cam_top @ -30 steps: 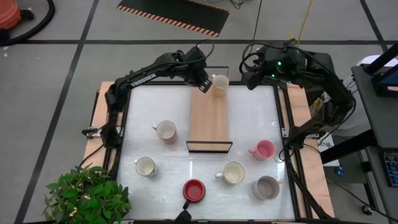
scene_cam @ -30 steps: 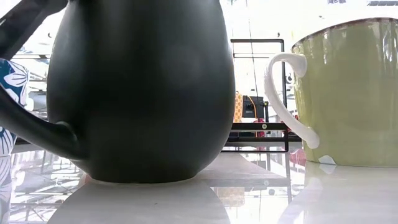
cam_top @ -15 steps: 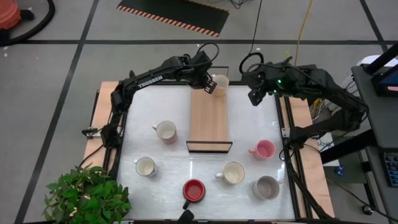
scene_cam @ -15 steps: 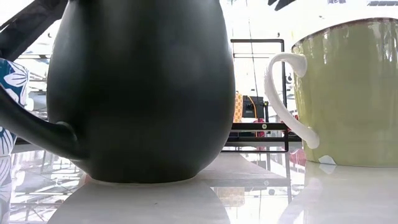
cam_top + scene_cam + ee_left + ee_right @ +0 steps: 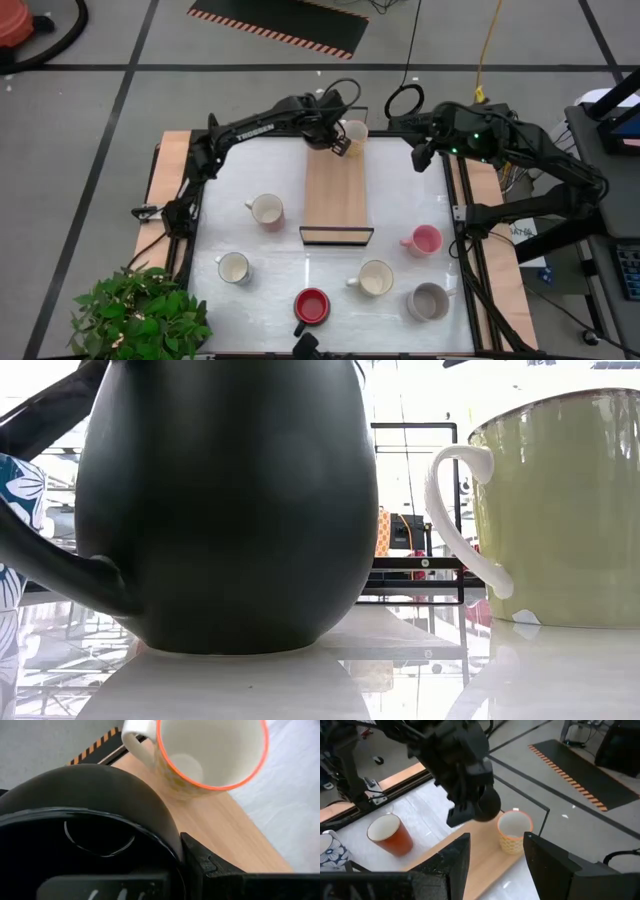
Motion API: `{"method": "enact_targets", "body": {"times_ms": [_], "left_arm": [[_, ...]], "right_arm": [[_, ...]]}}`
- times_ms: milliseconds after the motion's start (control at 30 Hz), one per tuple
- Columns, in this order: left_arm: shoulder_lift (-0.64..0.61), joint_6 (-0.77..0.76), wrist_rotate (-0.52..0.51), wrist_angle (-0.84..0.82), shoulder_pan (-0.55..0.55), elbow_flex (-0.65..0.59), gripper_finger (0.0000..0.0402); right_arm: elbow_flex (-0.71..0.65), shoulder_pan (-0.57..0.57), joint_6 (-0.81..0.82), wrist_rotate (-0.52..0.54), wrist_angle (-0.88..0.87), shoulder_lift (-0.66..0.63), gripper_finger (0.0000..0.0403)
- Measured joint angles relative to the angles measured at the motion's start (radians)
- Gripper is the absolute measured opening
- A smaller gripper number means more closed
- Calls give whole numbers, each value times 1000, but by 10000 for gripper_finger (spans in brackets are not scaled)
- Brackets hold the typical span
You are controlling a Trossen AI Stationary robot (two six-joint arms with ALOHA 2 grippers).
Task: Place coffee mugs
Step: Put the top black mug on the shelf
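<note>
Black mug (image 5: 85, 840) sits pinched in your left gripper (image 5: 333, 140) over the wooden tray's (image 5: 335, 195) far end, beside a cream mug (image 5: 353, 134); your right gripper (image 5: 422, 155) hangs spread, empty.

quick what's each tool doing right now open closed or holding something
Left tool: closed on the black mug, over the tray's far end beside a cream mug.
Right tool: open, empty, held above the table's far right.
</note>
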Motion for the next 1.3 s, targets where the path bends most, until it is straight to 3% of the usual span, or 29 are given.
{"method": "enact_targets", "body": {"times_ms": [567,1067,1300], "left_arm": [[40,-56,2,104,-11,0,45],[61,-87,25,47,-1,-1,50],[68,-96,0,44,-3,0,133]], "right_arm": [[0,-2,-60,36,-3,-9,176],[0,-36,-85,32,-4,-9,176],[0,-36,-83,30,-4,-9,176]]}}
